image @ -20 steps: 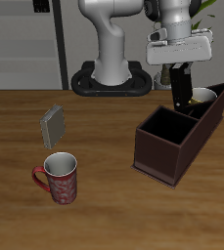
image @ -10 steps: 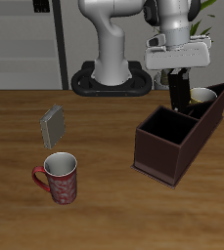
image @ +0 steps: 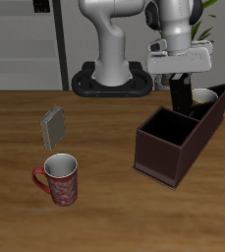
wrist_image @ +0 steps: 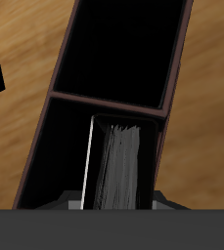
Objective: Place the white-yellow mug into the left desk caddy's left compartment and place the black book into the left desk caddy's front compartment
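Note:
The black book hangs upright, my gripper shut on its upper end, just over the left desk caddy, a dark maroon-brown box. In the wrist view the black book shows its pale page edge and points down into a narrow section of the caddy, next to the divider before the big square section. The white-yellow mug stands inside the caddy's far end, just behind the book, with only its cream rim and part of its body showing.
A red patterned mug stands near the table's front edge. A small grey book stands upright farther back from it. The robot's base sits at the table's back.
My gripper has come down a little with the black book, bringing the book's lower end closer into the caddy. Nothing else has moved.

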Controlling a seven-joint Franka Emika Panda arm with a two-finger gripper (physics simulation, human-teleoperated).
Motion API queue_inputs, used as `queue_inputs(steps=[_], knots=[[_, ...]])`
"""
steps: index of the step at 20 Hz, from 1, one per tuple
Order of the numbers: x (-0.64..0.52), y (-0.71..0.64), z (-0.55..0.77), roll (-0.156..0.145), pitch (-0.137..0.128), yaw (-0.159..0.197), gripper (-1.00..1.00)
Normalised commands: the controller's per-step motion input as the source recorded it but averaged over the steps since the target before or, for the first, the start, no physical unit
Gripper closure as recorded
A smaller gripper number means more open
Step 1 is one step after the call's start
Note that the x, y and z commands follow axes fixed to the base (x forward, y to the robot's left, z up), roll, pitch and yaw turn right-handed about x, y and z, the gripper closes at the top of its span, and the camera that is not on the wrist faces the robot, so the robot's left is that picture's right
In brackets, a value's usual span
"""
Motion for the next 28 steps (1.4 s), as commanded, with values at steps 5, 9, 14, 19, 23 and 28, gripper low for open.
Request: queue_inputs(steps=[5,9,14,19,23,28], knots=[[-0.08,0.06,0.06,-0.001,-0.028,-0.083,1.0],[0.05,0.1,0.02,-0.003,-0.002,-0.033,1.0],[0.06,0.09,-0.06,0.008,0.005,-0.015,1.0],[0.08,0.08,-0.06,-0.001,0.011,0.002,1.0],[0.07,-0.08,-0.09,-0.023,0.016,-0.008,1.0],[0.01,-0.11,-0.03,-0.016,0.011,-0.014,1.0]])
